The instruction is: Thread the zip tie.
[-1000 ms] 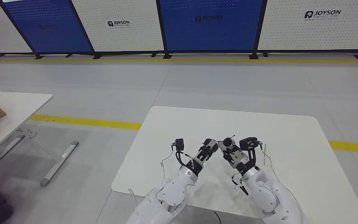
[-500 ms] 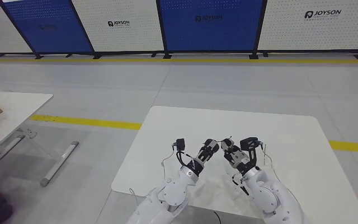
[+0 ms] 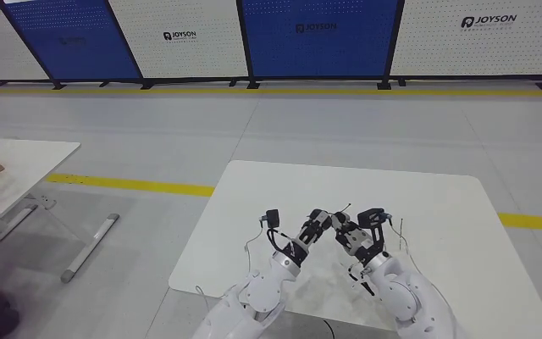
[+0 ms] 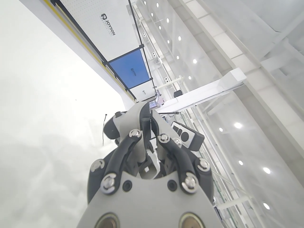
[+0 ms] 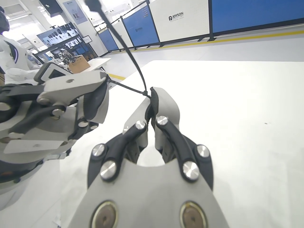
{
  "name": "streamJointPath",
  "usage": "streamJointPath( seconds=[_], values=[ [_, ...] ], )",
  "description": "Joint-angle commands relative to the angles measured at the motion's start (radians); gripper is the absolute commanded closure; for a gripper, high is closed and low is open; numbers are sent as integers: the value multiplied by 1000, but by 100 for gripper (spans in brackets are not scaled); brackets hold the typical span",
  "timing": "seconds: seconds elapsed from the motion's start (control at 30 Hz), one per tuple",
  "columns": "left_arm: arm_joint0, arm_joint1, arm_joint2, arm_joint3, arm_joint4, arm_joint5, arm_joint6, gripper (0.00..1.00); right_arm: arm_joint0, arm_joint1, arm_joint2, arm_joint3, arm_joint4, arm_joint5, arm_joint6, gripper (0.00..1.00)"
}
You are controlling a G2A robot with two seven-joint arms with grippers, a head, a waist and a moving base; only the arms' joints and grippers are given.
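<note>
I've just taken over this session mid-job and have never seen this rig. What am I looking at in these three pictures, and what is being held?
It is a two-armed robot at a white table. The top view looks down from above its arms; the other two come from cameras on each wrist. The right hand is shut on a black zip tie partway along the strap. The left hand pinches the thin end. The tie's head sticks up free, not yet threaded.
</note>
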Motion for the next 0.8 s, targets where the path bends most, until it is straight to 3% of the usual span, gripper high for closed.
streamJointPath(
  seconds=[0.0, 0.77],
  values=[
    [2, 0, 1, -2, 1, -5, -1, 100, 2, 0, -3, 5, -1, 0, 1, 100],
    [42, 5, -11, -64, 8, -53, -22, 100, 21, -2, -28, 39, -17, 4, 17, 100]
  ],
)
